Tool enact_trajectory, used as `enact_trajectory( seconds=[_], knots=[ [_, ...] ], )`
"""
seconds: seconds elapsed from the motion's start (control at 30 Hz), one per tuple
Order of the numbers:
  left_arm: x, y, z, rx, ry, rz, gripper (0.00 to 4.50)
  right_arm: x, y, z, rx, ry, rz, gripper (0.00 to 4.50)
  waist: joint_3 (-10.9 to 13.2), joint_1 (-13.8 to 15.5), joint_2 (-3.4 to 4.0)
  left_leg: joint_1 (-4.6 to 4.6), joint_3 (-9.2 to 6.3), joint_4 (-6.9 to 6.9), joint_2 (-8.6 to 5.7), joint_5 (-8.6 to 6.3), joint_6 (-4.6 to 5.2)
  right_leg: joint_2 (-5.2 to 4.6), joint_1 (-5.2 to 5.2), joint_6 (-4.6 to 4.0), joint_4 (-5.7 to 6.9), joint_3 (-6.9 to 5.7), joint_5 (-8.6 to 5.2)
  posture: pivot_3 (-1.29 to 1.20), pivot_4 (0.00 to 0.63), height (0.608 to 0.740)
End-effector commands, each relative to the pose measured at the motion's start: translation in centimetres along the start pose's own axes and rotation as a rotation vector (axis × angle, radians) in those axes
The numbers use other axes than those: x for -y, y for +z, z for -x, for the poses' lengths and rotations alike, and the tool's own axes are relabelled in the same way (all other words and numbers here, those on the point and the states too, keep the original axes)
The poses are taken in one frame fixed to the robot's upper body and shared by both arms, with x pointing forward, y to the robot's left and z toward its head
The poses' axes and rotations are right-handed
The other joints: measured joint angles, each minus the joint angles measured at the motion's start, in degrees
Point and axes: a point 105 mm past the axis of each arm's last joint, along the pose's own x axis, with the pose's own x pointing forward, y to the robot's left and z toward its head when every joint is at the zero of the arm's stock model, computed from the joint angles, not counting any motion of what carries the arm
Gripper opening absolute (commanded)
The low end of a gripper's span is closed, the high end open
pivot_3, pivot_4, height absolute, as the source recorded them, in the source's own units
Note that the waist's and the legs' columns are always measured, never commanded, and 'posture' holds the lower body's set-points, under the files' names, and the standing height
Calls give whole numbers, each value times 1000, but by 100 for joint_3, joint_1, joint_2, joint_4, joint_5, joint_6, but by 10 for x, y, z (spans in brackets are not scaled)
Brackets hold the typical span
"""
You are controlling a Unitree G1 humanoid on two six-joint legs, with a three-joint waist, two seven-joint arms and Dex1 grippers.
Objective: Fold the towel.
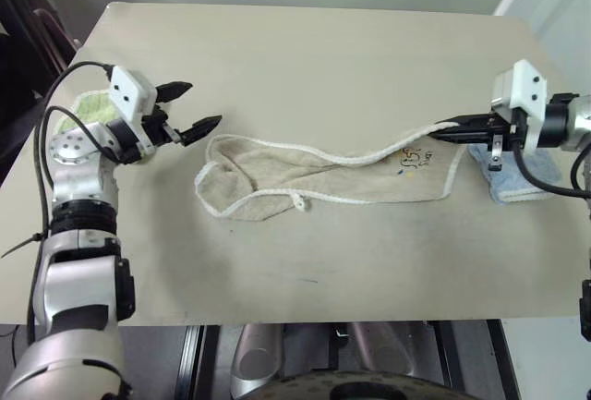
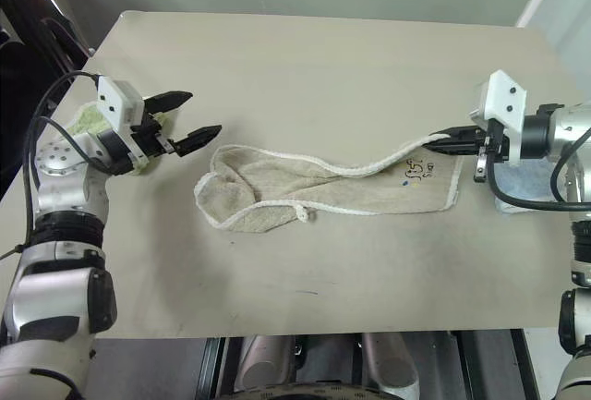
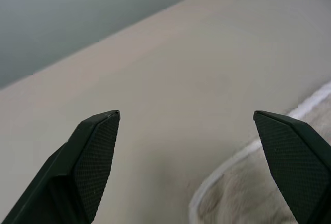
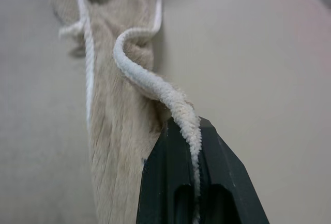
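The beige towel (image 1: 314,178) with white corded edging lies stretched across the middle of the table, its left end bunched, a small dark drawing (image 1: 413,156) near its right end. My right gripper (image 1: 449,127) is shut on the towel's corded edge (image 4: 178,110) at the right end and holds that corner lifted off the table. My left gripper (image 1: 196,109) hovers open just left of the bunched end, apart from the cloth; its fingers (image 3: 95,154) frame bare table with the towel's edge (image 3: 243,182) beside one of them.
A fluffy light-green folded towel (image 1: 88,107) sits at the table's left edge beneath my left arm. A light-blue folded towel (image 1: 524,178) lies at the right edge under my right arm. The table (image 1: 323,58) has bare surface at the back and front.
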Motion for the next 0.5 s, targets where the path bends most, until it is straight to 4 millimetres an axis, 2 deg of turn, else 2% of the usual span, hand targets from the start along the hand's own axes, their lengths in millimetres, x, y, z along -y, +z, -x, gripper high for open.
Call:
enact_trajectory(
  seconds=[0.03, 0.3, 0.5],
  knots=[
    [-13, 5, 4, -46, 12, -8, 4500, 1, 19, 10, 46, -36, 37, 17, 0, 6, 0, -6, -1, 1, 0, 0, 0, 0, -6, 0, 0, 0, 0, 0, 150, 697],
    [-7, -10, -6, -171, -41, 8, 4500, 3, 55, 19, 137, -70, 58, 17, 0, 7, 0, -57, 3, 3, -3, 0, 0, 0, -55, 10, -1, -1, 2, 0, 150, 697],
    [18, -33, -20, -213, -120, 46, 4500, 2, 72, 26, 156, -100, 106, 17, 0, 25, 0, -82, 4, 11, -6, 10, 4, 0, -77, 55, 0, -1, 28, 0, 150, 697]
  ],
)
